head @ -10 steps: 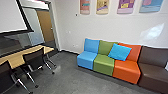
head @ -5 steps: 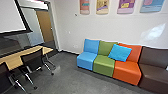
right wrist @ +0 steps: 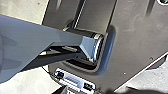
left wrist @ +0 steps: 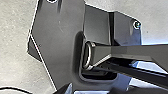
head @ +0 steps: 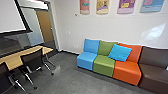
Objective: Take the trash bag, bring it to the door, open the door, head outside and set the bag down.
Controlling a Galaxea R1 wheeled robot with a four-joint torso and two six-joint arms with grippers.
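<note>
We can read no words, numbers, brands or signs here. On the wall [head: 100, 28] posters [head: 126, 7], we make out no lettering.

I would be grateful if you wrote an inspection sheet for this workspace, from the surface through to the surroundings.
Surface: grey floor; light wood table with dark chairs beside it.
Job's things: a brown door beyond the opening; whether it is the job's door cannot be told.
Clutter: blue cushion leaning where the green seat and orange seat meet.
End effectors: open or shut cannot be told.
Cables: a thin dark line, possibly a cable, curves over the floor.
Surroundings: blue seat, brown seat, colourful wall panels above, white screen.
</note>
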